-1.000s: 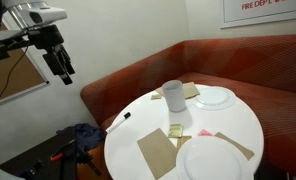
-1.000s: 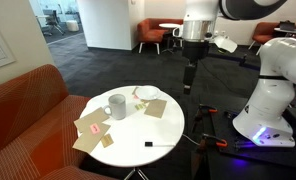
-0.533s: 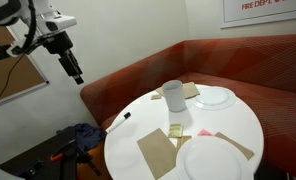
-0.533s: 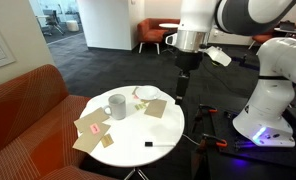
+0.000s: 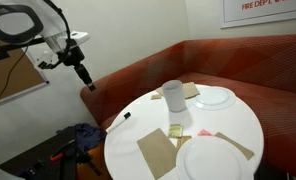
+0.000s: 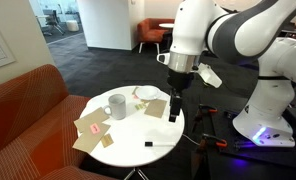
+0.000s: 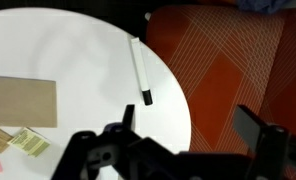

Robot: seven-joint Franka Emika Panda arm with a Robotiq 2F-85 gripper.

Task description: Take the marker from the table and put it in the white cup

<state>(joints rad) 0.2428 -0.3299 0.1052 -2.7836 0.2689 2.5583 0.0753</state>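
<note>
Lying by the table (image 7: 78,45) rim, the marker (image 7: 139,70); jaws wide apart, empty, clear above.

Office lounge: red booth sofa (image 5: 238,62), round table (image 5: 148,117), glass-walled rooms (image 6: 58,20).

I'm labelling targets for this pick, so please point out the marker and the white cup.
marker (image 7: 140,72): wrist view, middle of its barrel.
white cup (image 5: 174,97): in an exterior view, middle of its side wall.
</note>
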